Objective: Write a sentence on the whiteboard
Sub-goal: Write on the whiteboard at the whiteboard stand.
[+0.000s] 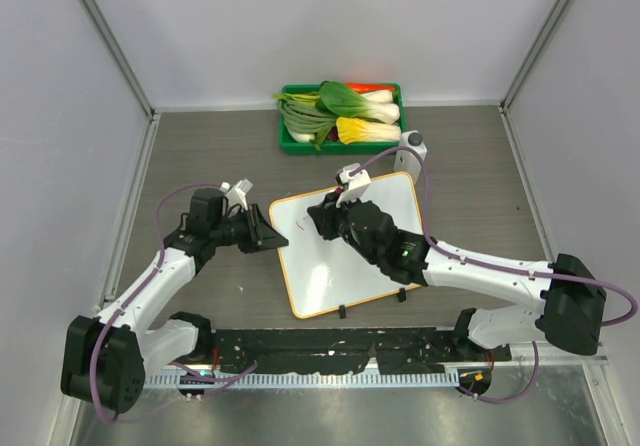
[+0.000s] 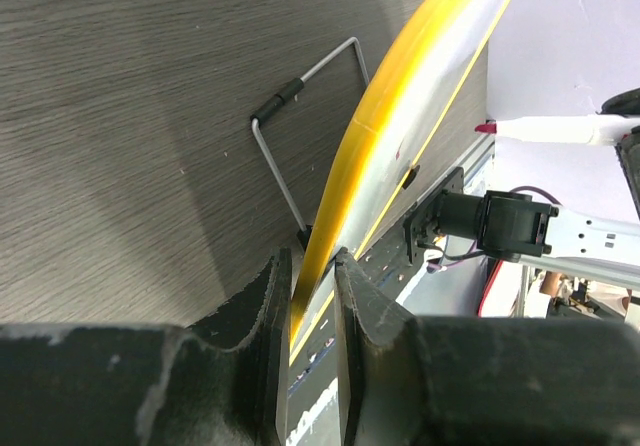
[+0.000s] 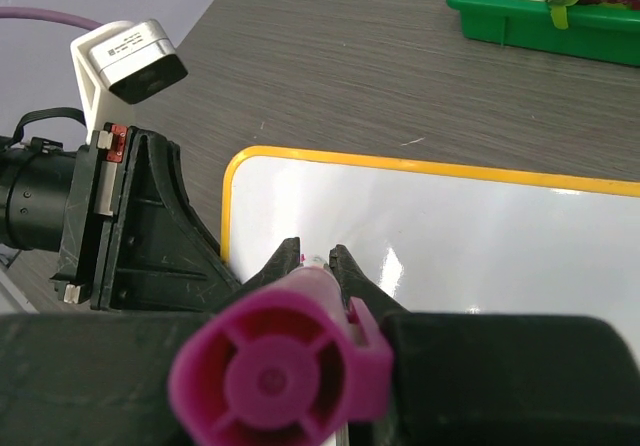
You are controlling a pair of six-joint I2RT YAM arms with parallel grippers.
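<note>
While the whiteboard (image 1: 335,266) stands propped at a slant on the desk (image 1: 200,156), I pinch its left rim in my left hand (image 2: 312,261), fingers nearly closed on the thin orange edge. My right hand (image 3: 315,256) is clamped tight on 1 pink marker (image 2: 555,128) at the board's far left corner (only a small pink stroke shows yet). A green tray (image 1: 300,150) sits just beyond the board's far edge. I judge the board light, stiff and slick, likely to skate under pen pressure, so the rim is where to hold it.
</note>
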